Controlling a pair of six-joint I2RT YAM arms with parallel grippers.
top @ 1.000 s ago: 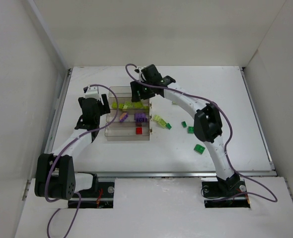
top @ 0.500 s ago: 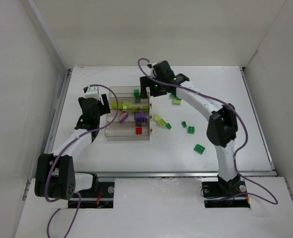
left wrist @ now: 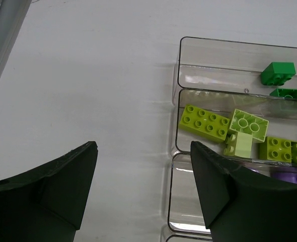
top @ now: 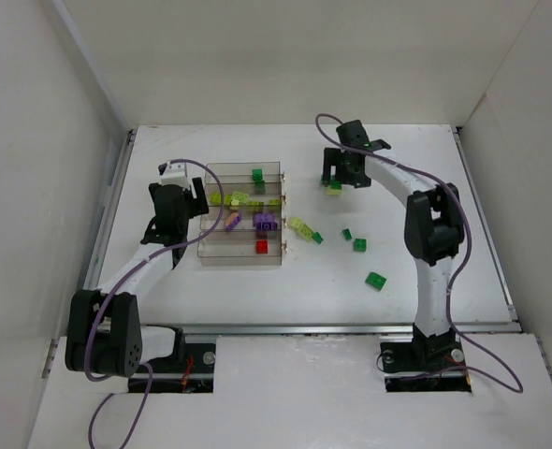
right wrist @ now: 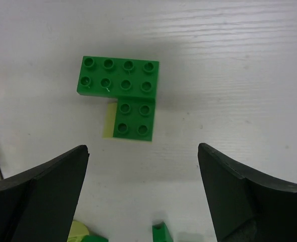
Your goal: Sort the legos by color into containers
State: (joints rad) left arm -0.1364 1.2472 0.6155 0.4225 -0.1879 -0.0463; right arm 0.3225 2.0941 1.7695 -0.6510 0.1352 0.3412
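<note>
My right gripper [right wrist: 142, 150] hangs wide open above the dark green L-shaped plastic brick cluster [right wrist: 119, 96] on the white table [right wrist: 239, 50], likely light, stiff and slick, best pinched across its wider bar's flat sides.

Left claw [left wrist: 143, 151] and right claw [right wrist: 143, 148], both agape

A green L shape of bricks [right wrist: 121, 83] is seen lying flat on the white bench [right wrist: 229, 60]. The two black fingers [right wrist: 38, 196] are held wide apart. A small green brick [right wrist: 161, 234] is cut off at the bottom edge.
</note>
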